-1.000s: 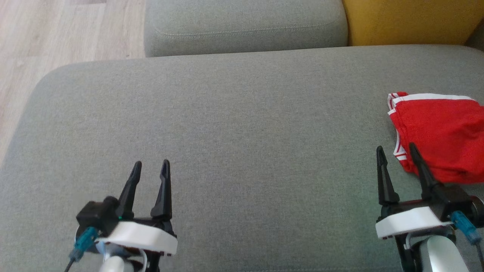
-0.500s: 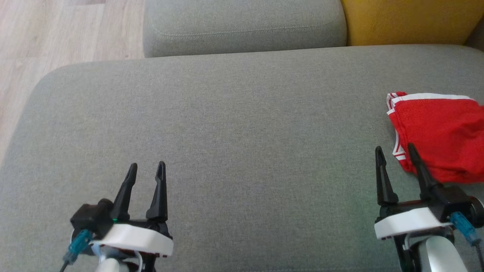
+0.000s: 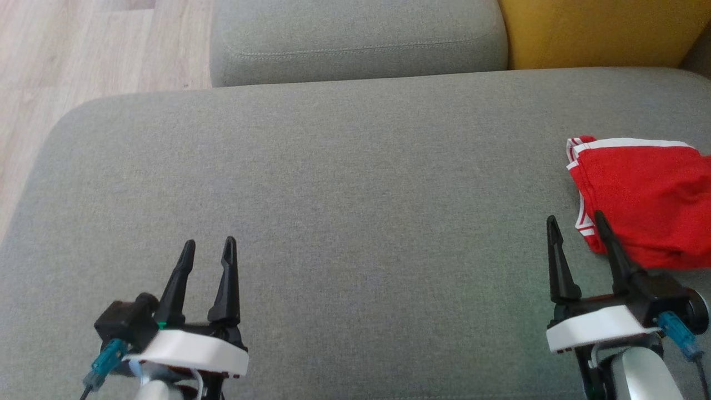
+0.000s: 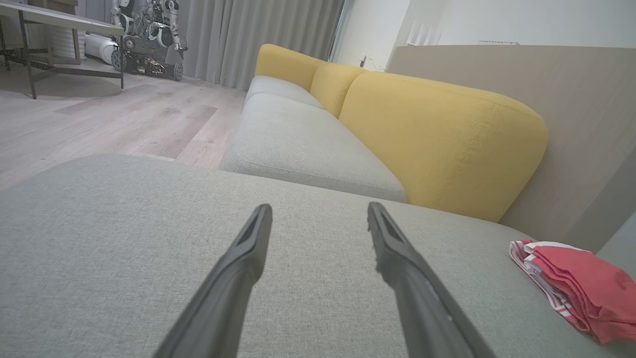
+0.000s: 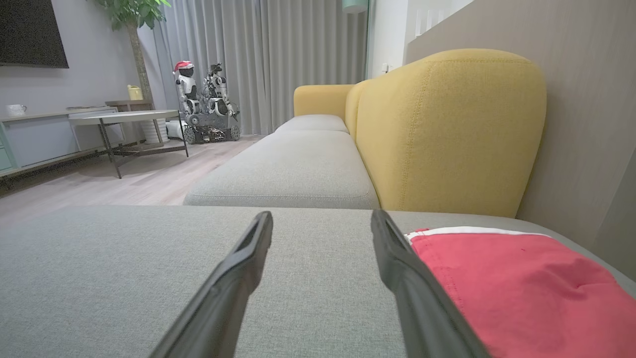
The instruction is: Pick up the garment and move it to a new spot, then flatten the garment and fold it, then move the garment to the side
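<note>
Folded red garment (image 3: 644,200) lies at the cushion (image 3: 355,194) right edge; left claw (image 3: 210,242) and right claw (image 3: 575,216) spread, empty.

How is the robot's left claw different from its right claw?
The left claw hangs over bare grey cushion, far from the red garment; the right claw is right at the garment's edge. In the head view the left claw's fingers lean rightward, the right claw's leftward. Both are open and empty.
</note>
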Robot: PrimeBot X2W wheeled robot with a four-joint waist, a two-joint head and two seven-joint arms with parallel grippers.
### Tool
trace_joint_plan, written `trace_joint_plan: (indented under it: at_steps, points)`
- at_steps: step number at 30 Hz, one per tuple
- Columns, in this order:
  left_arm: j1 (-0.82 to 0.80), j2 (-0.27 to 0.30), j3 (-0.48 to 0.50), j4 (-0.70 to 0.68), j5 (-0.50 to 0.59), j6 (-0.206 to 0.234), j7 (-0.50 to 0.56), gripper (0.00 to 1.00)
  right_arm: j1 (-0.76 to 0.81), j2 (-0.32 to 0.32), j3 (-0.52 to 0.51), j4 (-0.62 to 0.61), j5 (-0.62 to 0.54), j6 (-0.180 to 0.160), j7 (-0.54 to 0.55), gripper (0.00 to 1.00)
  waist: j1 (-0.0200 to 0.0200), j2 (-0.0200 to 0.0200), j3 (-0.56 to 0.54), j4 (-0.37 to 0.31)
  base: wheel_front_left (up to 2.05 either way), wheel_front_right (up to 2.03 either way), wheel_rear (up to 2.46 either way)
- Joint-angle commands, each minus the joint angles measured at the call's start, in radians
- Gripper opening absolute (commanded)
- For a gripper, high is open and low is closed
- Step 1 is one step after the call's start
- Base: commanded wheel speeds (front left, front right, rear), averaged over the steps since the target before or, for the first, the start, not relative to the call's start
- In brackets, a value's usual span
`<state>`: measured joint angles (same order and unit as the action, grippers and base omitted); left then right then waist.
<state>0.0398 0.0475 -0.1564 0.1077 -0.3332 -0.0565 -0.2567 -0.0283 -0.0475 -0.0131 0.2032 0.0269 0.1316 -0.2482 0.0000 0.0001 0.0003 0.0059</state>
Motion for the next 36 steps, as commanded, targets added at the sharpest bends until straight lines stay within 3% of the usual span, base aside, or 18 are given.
trace_joint_plan:
  at_steps: [1,9,10,14,36]
  points:
    - [-0.016,0.003,0.032,-0.027,-0.006,-0.008,-0.005,1.00,-0.019,-0.003,0.026,-0.030,0.010,-0.001,-0.013,1.00,0.0000,-0.0001,0.000,-0.001,0.00,0.00,0.00]
    - [-0.017,0.003,0.039,-0.027,-0.018,-0.020,-0.005,1.00,-0.018,-0.003,0.027,-0.026,0.012,-0.001,-0.013,1.00,0.0000,-0.0001,0.004,-0.002,0.00,0.00,0.00]
    - [0.002,0.000,0.006,0.007,-0.016,-0.015,0.000,0.00,0.000,0.000,0.003,0.002,0.008,0.000,-0.003,0.00,0.0000,-0.0001,0.004,-0.003,0.00,0.00,0.00]
    - [0.014,-0.001,0.004,0.063,-0.024,-0.014,0.002,0.00,0.010,0.002,0.004,0.055,0.017,0.000,0.002,0.00,0.0000,-0.0001,0.005,-0.003,0.00,0.00,0.00]
    - [-0.014,0.007,0.039,0.078,-0.245,-0.024,0.056,0.00,-0.005,0.001,-0.014,0.053,0.282,0.000,0.063,0.00,0.0000,-0.0001,0.004,-0.003,0.00,0.00,0.00]
